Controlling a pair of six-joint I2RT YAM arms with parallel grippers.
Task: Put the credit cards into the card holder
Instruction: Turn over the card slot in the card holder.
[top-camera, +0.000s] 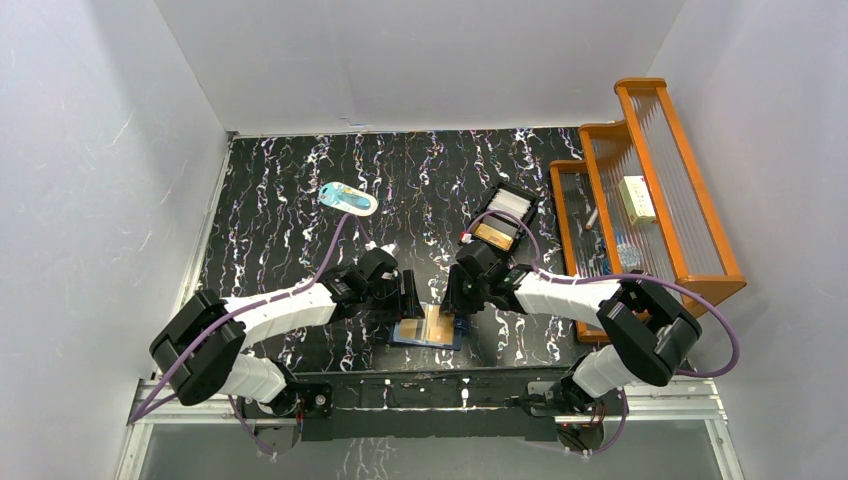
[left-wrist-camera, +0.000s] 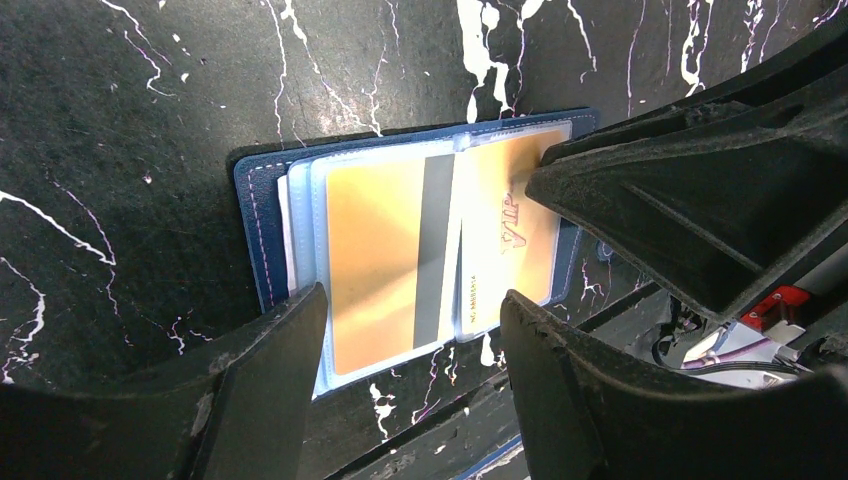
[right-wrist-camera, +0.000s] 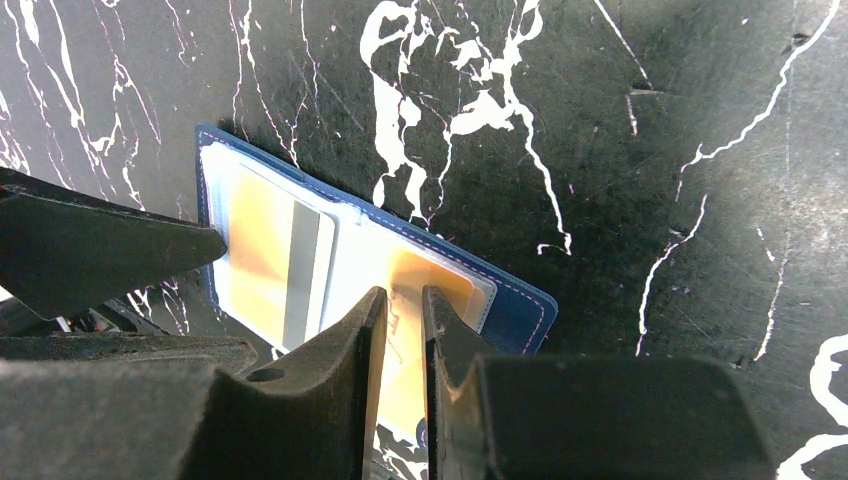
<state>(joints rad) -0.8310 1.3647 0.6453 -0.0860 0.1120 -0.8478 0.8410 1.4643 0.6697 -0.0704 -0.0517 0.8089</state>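
Card holder (left-wrist-camera: 255, 215) open at 6 o'clock on counter (top-camera: 280, 200). Left hand (left-wrist-camera: 412, 305) apart, straddling its 9 o'clock half. Right hand (right-wrist-camera: 404, 297) near-closed over VIP card (left-wrist-camera: 495, 240), clamp unclear. Keep it flat; seat fully.

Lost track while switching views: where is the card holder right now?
In the top view the card holder lies open at the table's near edge, between the left gripper and the right gripper.

marbled table (top-camera: 280, 230) | pale-blue oval item (top-camera: 348, 198) | black tray (top-camera: 515, 189) | orange rack (top-camera: 640, 85) (right edge)
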